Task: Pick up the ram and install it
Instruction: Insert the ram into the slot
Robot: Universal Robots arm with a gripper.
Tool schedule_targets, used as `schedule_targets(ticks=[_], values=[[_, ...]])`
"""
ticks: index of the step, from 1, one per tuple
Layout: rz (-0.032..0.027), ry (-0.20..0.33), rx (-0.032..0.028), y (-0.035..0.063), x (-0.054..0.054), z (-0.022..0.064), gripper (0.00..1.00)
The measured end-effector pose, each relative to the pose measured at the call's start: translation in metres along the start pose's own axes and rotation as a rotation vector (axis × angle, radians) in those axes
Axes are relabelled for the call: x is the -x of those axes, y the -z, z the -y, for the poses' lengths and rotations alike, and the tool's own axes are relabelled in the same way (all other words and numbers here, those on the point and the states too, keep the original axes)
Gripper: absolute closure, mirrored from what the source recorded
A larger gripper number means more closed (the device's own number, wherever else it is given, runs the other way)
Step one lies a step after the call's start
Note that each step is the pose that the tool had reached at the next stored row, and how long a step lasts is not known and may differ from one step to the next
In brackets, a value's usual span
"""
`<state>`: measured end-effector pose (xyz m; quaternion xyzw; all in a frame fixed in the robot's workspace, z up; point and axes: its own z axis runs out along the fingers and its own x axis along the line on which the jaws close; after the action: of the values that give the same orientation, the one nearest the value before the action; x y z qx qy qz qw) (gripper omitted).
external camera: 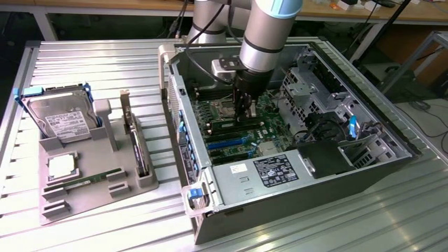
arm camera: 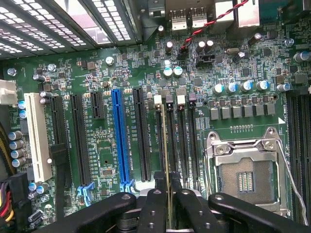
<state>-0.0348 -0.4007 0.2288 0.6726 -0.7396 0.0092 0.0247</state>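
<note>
The black-fingered tool (arm camera: pixel 167 206) was clamped on the long, thin circuit-board ram (arm camera: pixel 165 145). The ram stood edge-on between its fingers, along a black memory slot on the green motherboard (arm camera: pixel 97 73), just beside the silver processor socket (arm camera: pixel 245 174), inside the open grey computer case (external camera: pixel 280 176).

Hard drive (external camera: pixel 62 122) in grey tray (external camera: pixel 84 197), silver chip (external camera: pixel 62 166), open computer case (external camera: pixel 336 184), apparently empty socket (arm camera: pixel 245 178)

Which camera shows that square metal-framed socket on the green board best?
The wrist view: the socket sits close, its metal frame and bare middle plain. The exterior view shows it small, inside the case.
</note>
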Motion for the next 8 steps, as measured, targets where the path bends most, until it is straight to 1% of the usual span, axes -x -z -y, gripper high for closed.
schedule_targets(ticks=[8], values=[[0.0000,0.000,0.0008,-0.0001,0.0002,0.0019,0.86]])
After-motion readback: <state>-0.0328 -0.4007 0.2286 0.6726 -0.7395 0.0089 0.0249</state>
